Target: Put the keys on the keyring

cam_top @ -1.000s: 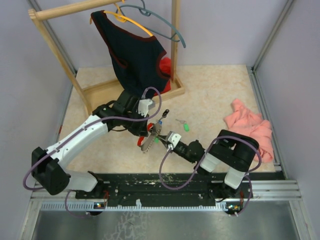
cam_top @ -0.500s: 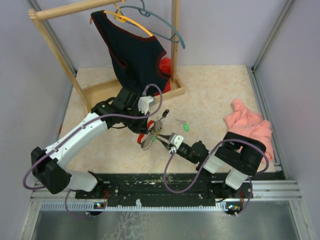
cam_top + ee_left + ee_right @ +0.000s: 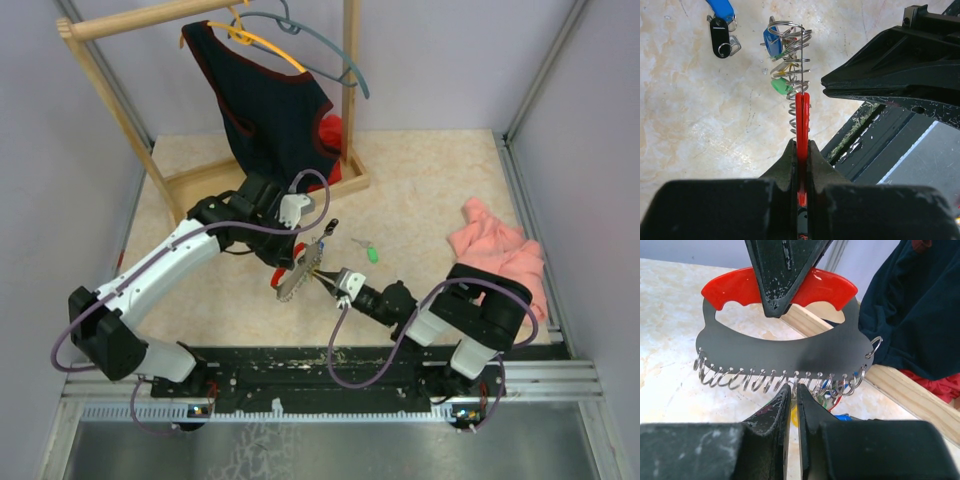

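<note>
Far-left corner of the surface (image 3: 430,190): wooden rack (image 3: 130,130) carrying a dark garment (image 3: 270,110) on a yellow hanger (image 3: 265,40), with a grey hanger (image 3: 330,45) beside it.

Left gripper (image 3: 801,145), reaching in from the near-left: clenched on the keyring (image 3: 785,352), fingers pinching its red grip. Keyring held off the surface, over the middle and toward the near edge. Grey plate hangs below the red part, with a row of small wire rings along its lower edge.

Keys (image 3: 780,65): blue, yellow and green heads bunched on rings at one end of that row. A black tag (image 3: 720,42) and a blue tag (image 3: 721,7) lie on the surface just beyond.

Right gripper (image 3: 793,386): tips directly under the ring row, near its middle, jaws drawn almost together with a thin slit between. Wrist view too tight to say whether a ring is pinched or merely touched.

Loose green key (image 3: 371,254) flat on the surface, right of the keyring, apart from both grippers.

Right edge: crumpled pink cloth (image 3: 500,255)
</note>
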